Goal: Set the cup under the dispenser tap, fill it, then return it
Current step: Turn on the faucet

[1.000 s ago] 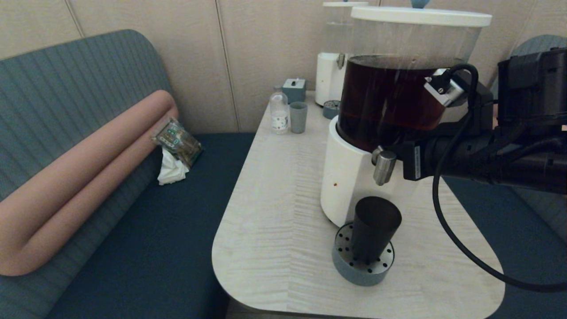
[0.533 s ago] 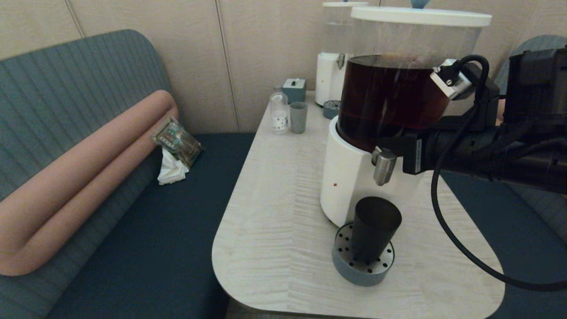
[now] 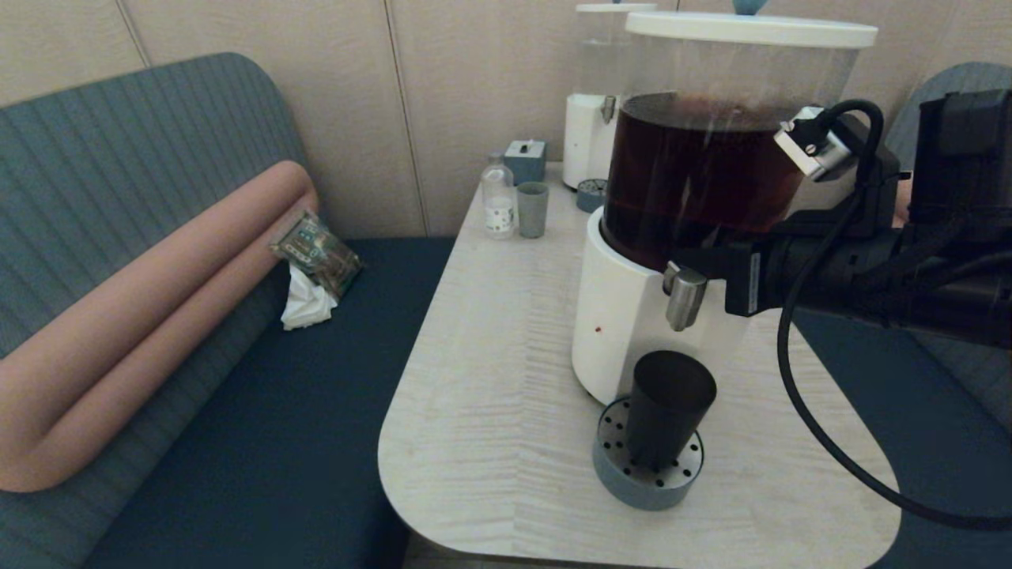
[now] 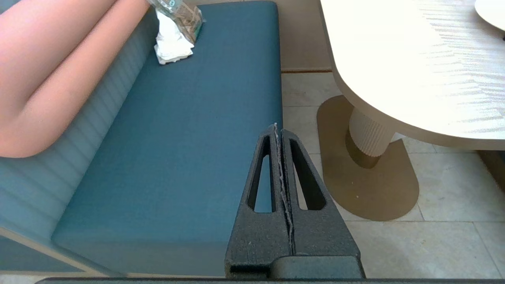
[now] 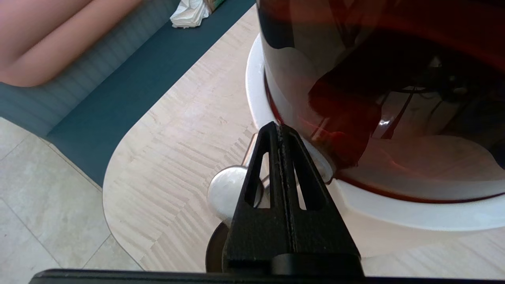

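Note:
The dark smoky cup (image 3: 670, 407) stands upright on the round grey drip tray (image 3: 647, 478), straight below the steel dispenser tap (image 3: 685, 299) of the big white-based dispenser (image 3: 624, 316) with dark brown liquid. My right gripper (image 3: 689, 258) is shut and empty, its tips just above and behind the tap, against the tank. In the right wrist view the shut gripper (image 5: 279, 127) points at the tank's base, with the tap (image 5: 227, 191) beside it and the cup's rim (image 5: 213, 252) below. My left gripper (image 4: 276, 128) is shut and empty, parked low over the bench edge and floor.
A smaller white dispenser (image 3: 589, 134), a small bottle (image 3: 499, 201), a pale grey-green cup (image 3: 532, 209) and a small box (image 3: 525, 160) stand at the table's far end. A blue bench (image 3: 261, 442) with a pink bolster (image 3: 150, 316) lies left of the table (image 3: 490, 379).
My right arm has lifted a little and drawn slightly to the right beside the tap. The cup has stayed on the drip tray.

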Motion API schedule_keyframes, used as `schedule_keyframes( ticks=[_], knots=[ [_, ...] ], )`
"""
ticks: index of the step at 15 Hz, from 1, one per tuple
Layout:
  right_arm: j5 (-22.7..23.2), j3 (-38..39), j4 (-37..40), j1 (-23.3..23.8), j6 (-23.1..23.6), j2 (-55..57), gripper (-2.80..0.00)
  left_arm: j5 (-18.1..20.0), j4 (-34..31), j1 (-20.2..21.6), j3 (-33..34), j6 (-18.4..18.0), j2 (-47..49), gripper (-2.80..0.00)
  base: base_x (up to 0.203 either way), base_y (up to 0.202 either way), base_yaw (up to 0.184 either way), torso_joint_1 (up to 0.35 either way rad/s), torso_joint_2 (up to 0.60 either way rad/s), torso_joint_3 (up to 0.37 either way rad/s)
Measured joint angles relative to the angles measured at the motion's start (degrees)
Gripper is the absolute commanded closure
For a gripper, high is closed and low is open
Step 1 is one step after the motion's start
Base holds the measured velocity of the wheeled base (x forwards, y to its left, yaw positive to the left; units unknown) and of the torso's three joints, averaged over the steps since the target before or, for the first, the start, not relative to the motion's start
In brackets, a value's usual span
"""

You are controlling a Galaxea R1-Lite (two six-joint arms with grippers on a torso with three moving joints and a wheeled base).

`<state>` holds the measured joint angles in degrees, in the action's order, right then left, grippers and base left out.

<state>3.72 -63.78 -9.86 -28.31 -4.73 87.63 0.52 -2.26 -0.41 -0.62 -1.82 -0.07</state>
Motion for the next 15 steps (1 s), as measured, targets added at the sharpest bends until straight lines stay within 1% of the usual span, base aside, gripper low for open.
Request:
schedule_keyframes(
  ticks=[5, 8, 10, 12, 13, 15],
  knots=[
    [0.0, 0.4, 0.1, 0.0, -0.1, -2.4, 0.00, 0.0, 0.0, 0.0, 0.0, 0.0, 0.0, 0.00, 0.000, 0.000, 0.000, 0.000, 0.00, 0.000],
    [-0.8, 1.9, 0.2, -0.1, -0.2, -3.7, 0.00, 0.0, 0.0, 0.0, 0.0, 0.0, 0.0, 0.00, 0.000, 0.000, 0.000, 0.000, 0.00, 0.000],
    [-2.7, 2.9, 0.7, 0.0, 0.0, -4.2, 0.00, 0.0, 0.0, 0.0, 0.0, 0.0, 0.0, 0.00, 0.000, 0.000, 0.000, 0.000, 0.00, 0.000],
    [-6.1, 3.0, 1.1, 0.0, 0.4, -3.8, 0.00, 0.0, 0.0, 0.0, 0.0, 0.0, 0.0, 0.00, 0.000, 0.000, 0.000, 0.000, 0.00, 0.000],
    [-7.1, 2.9, 1.6, 0.1, 0.5, -3.6, 0.00, 0.0, 0.0, 0.0, 0.0, 0.0, 0.0, 0.00, 0.000, 0.000, 0.000, 0.000, 0.00, 0.000],
    [-7.1, 2.2, 4.4, 0.1, 0.6, -3.3, 0.00, 0.0, 0.0, 0.0, 0.0, 0.0, 0.0, 0.00, 0.000, 0.000, 0.000, 0.000, 0.00, 0.000]
  ],
)
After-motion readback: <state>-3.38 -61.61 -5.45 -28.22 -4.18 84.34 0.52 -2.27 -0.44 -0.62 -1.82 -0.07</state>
